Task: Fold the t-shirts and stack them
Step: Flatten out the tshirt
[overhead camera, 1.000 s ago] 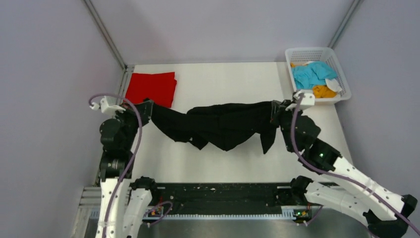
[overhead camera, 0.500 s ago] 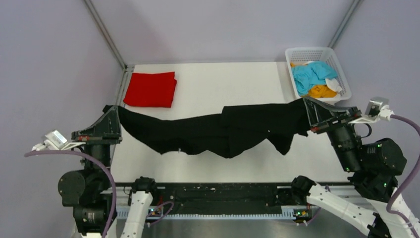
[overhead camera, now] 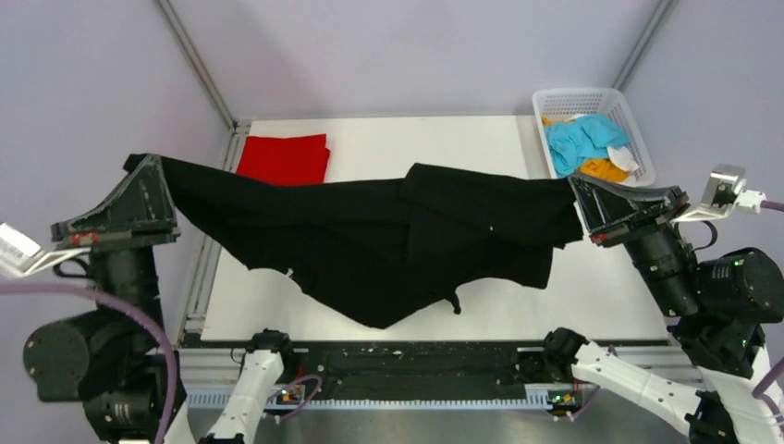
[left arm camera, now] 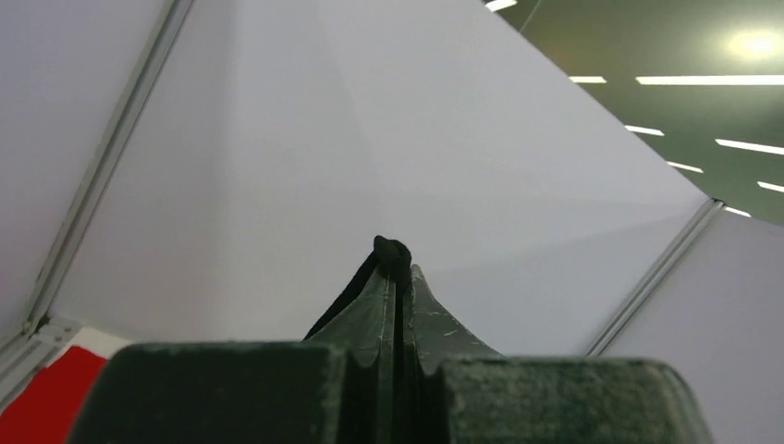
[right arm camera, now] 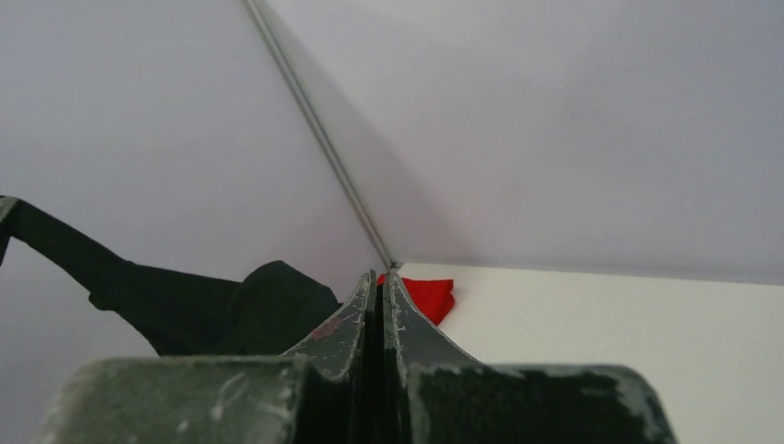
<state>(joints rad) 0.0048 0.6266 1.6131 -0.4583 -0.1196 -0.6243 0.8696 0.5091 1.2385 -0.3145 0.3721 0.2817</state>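
The large black t-shirt (overhead camera: pixel 370 231) hangs stretched in the air between both grippers, sagging to a point over the table's front. My left gripper (overhead camera: pixel 139 166) is shut on its left end; a black bunch of cloth (left arm camera: pixel 393 250) sticks out of the fingertips. My right gripper (overhead camera: pixel 573 185) is shut on its right end; the black cloth (right arm camera: pixel 231 310) trails off to the left. The red t-shirt (overhead camera: pixel 282 159) lies folded at the table's back left, also in the right wrist view (right arm camera: pixel 430 298). Light blue (overhead camera: pixel 582 139) and orange (overhead camera: pixel 603 170) t-shirts lie crumpled in the basket.
A white mesh basket (overhead camera: pixel 555 100) stands at the table's back right corner. The white table (overhead camera: pixel 416 143) is walled by grey panels with metal frame bars (overhead camera: pixel 194 65) at the corners. Both arms are raised high beside the table edges.
Both grippers have risen and spread apart, lifting the black t-shirt off the table. It now hangs higher and wider, and its left end covers part of the red t-shirt's front edge.
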